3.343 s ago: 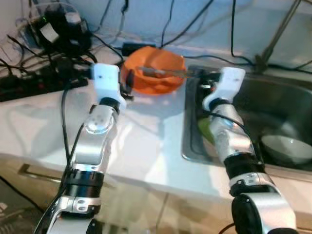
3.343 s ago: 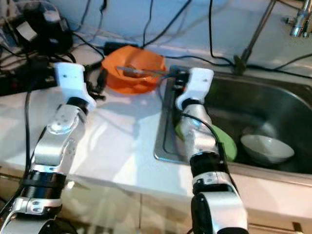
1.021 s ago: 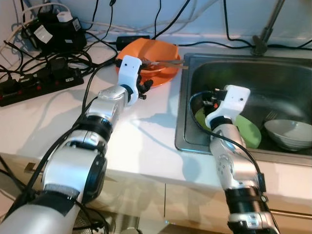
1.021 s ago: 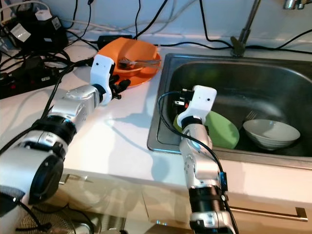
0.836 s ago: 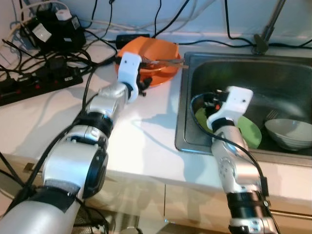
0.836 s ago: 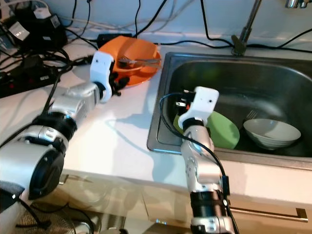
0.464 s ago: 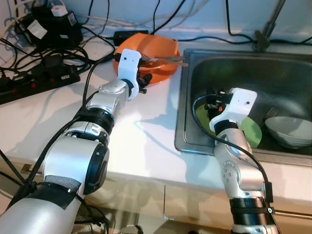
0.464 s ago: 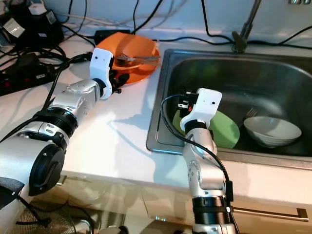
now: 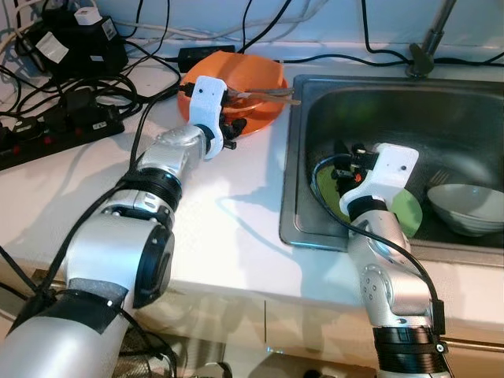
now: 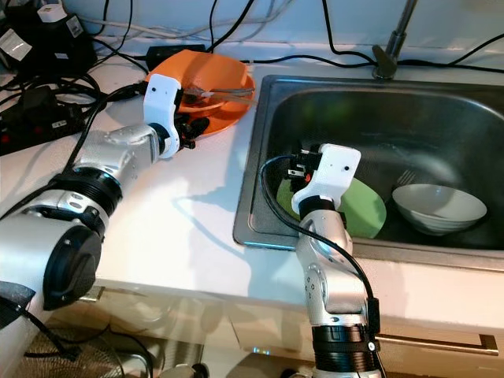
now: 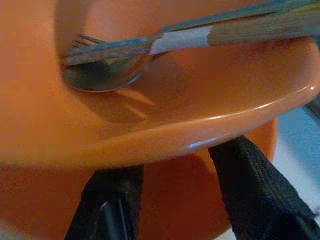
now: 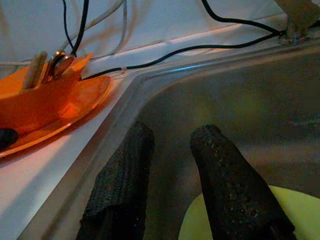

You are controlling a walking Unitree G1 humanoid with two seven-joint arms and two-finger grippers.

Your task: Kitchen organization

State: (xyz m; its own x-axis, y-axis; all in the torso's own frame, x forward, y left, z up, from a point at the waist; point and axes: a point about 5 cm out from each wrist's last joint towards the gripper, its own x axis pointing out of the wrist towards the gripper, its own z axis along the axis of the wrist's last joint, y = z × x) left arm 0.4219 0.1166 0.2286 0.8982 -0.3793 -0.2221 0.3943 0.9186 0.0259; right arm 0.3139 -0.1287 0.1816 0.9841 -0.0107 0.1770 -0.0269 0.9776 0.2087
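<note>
Left gripper (image 11: 172, 200) pressed up against the near side of the orange bowl (image 9: 250, 83), fingers apart and reaching beneath the flared rim, nothing pinched yet; probably lining up a grip on the rim to lift or shift it. Bowl sitting on the white counter (image 9: 220, 228) just beside the sink (image 10: 441, 126), glossy, shallow and wide-lipped, holding a fork and spoon (image 11: 110, 60) whose handles jut over the edge toward the basin. Right gripper (image 12: 170, 185) held just above the sink, fingers slightly parted and empty, poised over the green plate (image 10: 362, 209), a white bowl (image 10: 439, 206) alongside. Cables and a power strip (image 9: 55, 130) behind on the counter.
</note>
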